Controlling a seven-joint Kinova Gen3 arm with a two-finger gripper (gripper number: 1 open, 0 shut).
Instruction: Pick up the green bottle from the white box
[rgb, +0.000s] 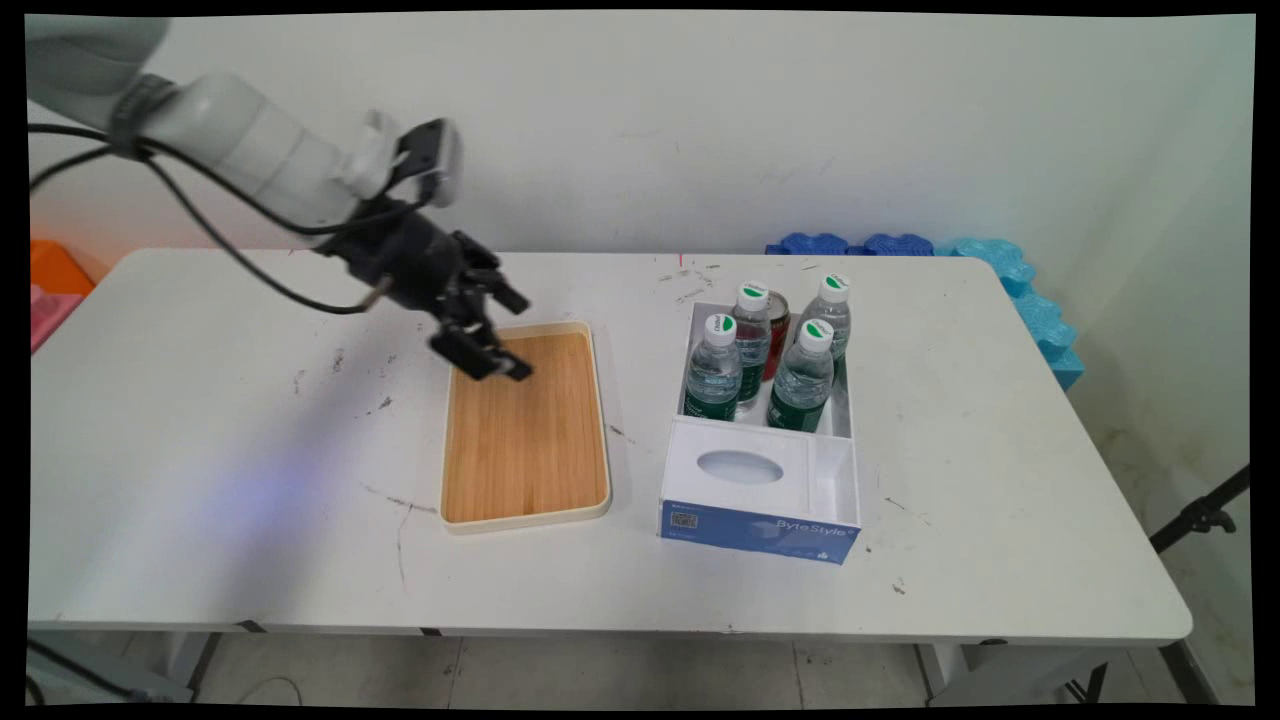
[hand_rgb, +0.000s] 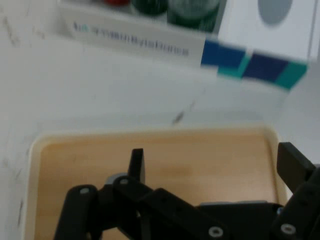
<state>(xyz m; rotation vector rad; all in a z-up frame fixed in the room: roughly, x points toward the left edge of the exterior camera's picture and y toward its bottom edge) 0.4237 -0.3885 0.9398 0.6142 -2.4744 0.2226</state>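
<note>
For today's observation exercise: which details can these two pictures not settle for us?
- Red can, main view: mostly hidden behind the water bottles; label unreadable.
- White box, hand view: lettering blurred; bottles cut off by top edge.
- Gripper, hand view: one finger partly cut off at the right edge.

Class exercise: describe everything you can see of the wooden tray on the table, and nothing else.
The tray is a rounded rectangle with a light bamboo-look floor and a raised cream rim. It lies flat on the white table, left of the white and blue box and apart from it. Nothing lies in it. The black gripper hangs over its far left corner, fingers apart, not visibly touching it.
</note>
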